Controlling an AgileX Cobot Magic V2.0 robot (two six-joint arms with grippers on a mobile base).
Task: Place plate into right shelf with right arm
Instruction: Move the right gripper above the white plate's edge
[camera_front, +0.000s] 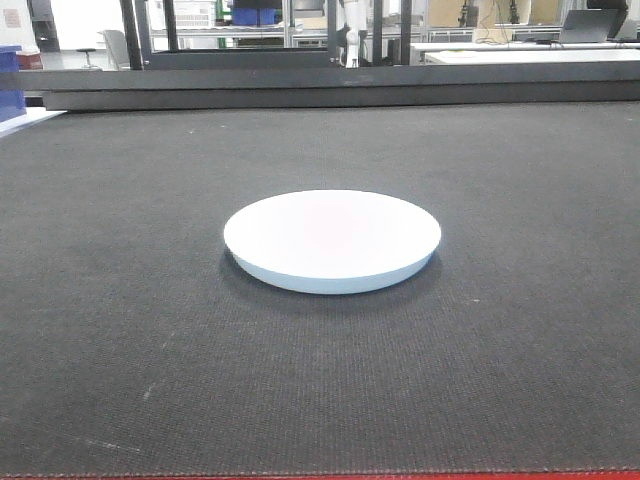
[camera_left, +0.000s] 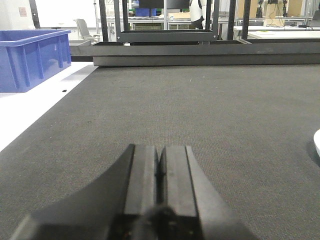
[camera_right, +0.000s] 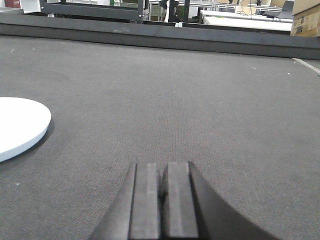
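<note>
Front view: the plate (camera_front: 332, 240) lies flat on the dark mat (camera_front: 520, 370). Neither gripper shows here, but a dark shelf frame stands at the back.

Left wrist view: the left gripper (camera_left: 160, 160) is empty, fingers pressed together. A sliver of the plate shows far to its right, and a blue bin (camera_left: 30, 57) stands ahead to its left.

Right wrist view: the right gripper (camera_right: 164, 172) is also pressed together and holds nothing. The plate lies ahead and well to its left. Approaching with the fingers together would likely shove the plate across the mat. The rim is low and glossy, so a shallow pinch could slip and let the plate tilt or drop on the way to the shelf.
</note>
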